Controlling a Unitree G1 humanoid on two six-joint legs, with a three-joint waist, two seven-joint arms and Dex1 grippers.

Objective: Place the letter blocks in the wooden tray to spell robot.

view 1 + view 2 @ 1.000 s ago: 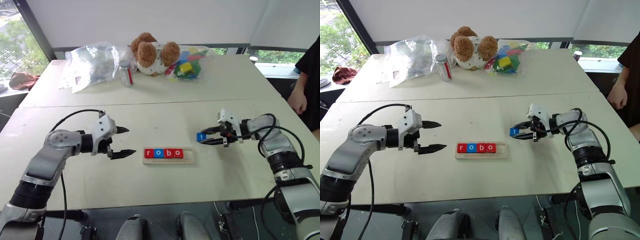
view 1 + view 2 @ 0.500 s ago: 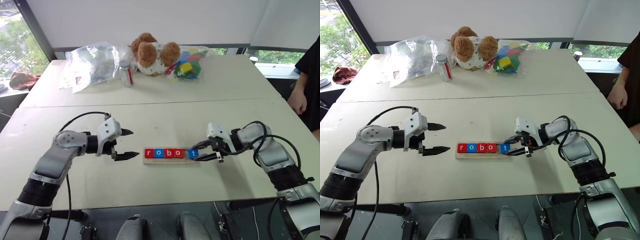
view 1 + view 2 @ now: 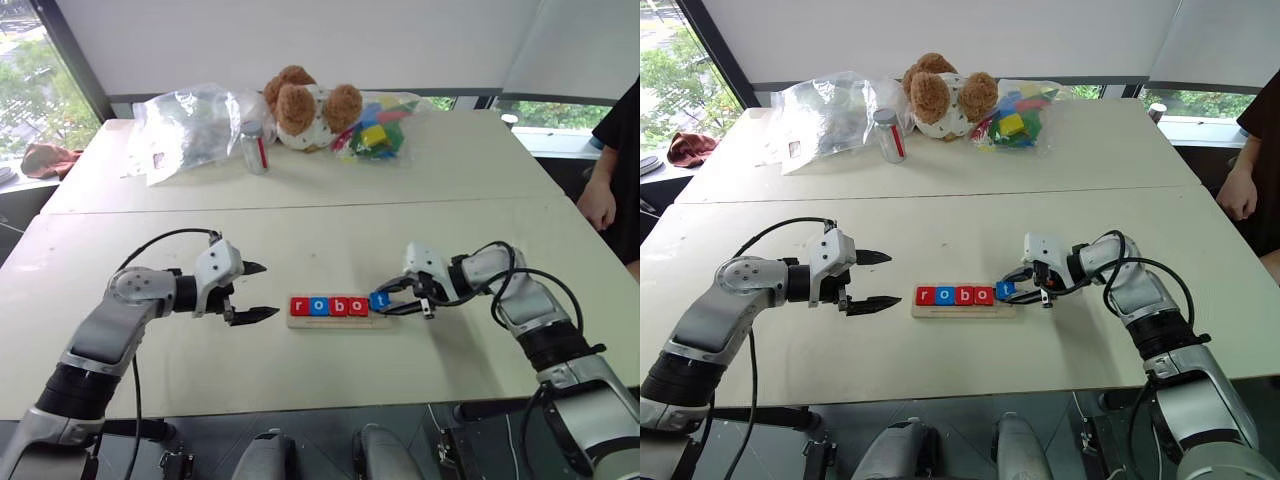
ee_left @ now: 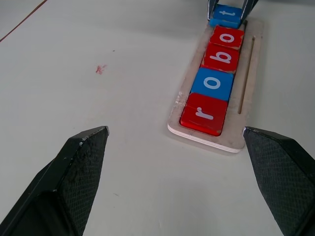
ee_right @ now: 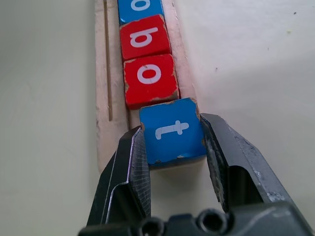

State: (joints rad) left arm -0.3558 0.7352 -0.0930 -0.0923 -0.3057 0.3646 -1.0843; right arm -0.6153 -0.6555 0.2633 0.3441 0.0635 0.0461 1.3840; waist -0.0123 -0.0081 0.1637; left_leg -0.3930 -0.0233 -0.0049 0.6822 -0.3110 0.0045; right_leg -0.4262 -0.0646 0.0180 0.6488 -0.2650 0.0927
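The wooden tray (image 3: pixel 340 322) lies on the white table between my two grippers. Four letter blocks sit in its groove: red r (image 3: pixel 298 306), blue o (image 3: pixel 318 306), red b (image 3: pixel 337 306) and red o (image 3: pixel 355 306). My right gripper (image 3: pixel 386 303) is shut on the blue t block (image 5: pixel 172 135), which it holds slightly tilted at the tray's right end, right beside the last red o (image 5: pixel 149 78). I cannot tell whether the t rests in the groove. My left gripper (image 3: pixel 258 291) hangs open just left of the tray, holding nothing.
At the back of the far table are a clear plastic bag (image 3: pixel 185 125), a small jar (image 3: pixel 252 148), a teddy bear (image 3: pixel 303 105) and a bag of coloured toy blocks (image 3: pixel 375 128). A person's arm (image 3: pixel 603 190) is at the right edge.
My right gripper has carried the blue t block left and down, from open table right of the tray to the tray's right end. The left gripper has stayed open and nearly still.
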